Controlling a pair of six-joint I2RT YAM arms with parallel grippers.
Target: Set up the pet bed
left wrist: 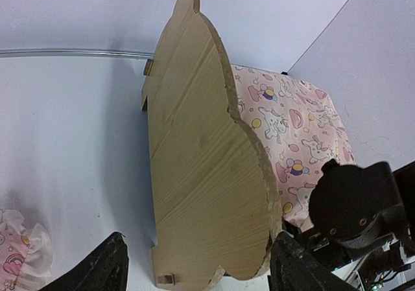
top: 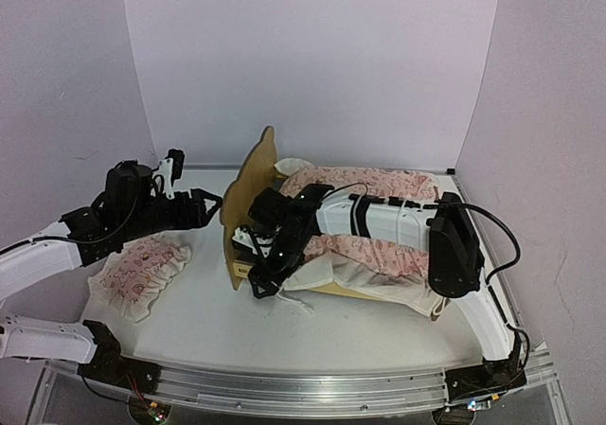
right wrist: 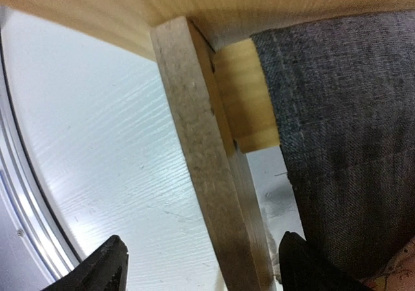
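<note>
Although the right arm [top: 379, 219] lies across most of it, the pet bed [top: 248, 193] can be made out in the middle of the white tabletop [top: 312, 326]. It sits to the right of the left gripper.

The left gripper [top: 210, 203] hovers with its jaws spread wide and nothing between them. Straight ahead of it, apart from the fingers, the wavy plywood headboard [left wrist: 201, 174] stands upright and takes up the middle of its wrist view. Below and behind this gripper a pink ruffled pillow [top: 142, 272] lies flat on the tabletop. The wrist view catches only a corner of it, cut off at the edge.

The right gripper [top: 267, 275] points down at the near head corner of the bed, also with jaws apart. From its wrist the pale edge of the side rail [right wrist: 207, 174] runs up between the two dark fingers [right wrist: 104, 268]. It is closer to the right one, and contact there cannot be judged. Just right of the rail lies the dark grey mattress pad [right wrist: 343, 142], with a small wooden block [right wrist: 246, 96] at its corner.

A pink patterned blanket [top: 374, 181] covers the bed beyond this gripper, hiding the pad and the foot end from above.
</note>
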